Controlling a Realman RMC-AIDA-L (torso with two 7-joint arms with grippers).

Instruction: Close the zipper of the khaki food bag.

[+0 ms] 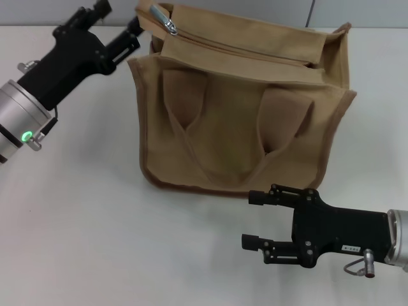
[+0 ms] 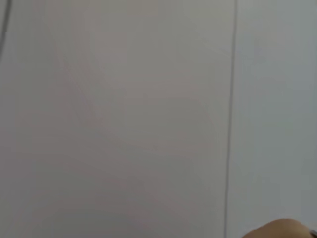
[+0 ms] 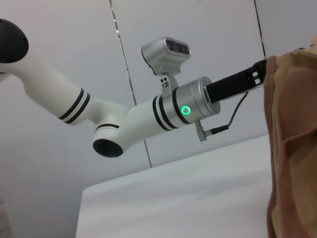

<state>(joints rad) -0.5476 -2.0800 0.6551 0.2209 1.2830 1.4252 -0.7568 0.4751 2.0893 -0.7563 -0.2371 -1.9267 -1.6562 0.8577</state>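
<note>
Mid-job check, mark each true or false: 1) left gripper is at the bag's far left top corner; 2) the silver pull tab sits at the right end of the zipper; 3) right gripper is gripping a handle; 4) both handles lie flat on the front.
1) True: the left gripper is at the khaki food bag's far left top corner.
2) False: the pull tab of the zipper is at the left end.
3) False: the right gripper is off the bag, jaws open.
4) True: the handles lie flat.

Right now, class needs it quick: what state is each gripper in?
Left gripper: at the khaki food bag's top left corner near the zipper pull; open.
Right gripper: open, empty, on the table before the bag.
</note>
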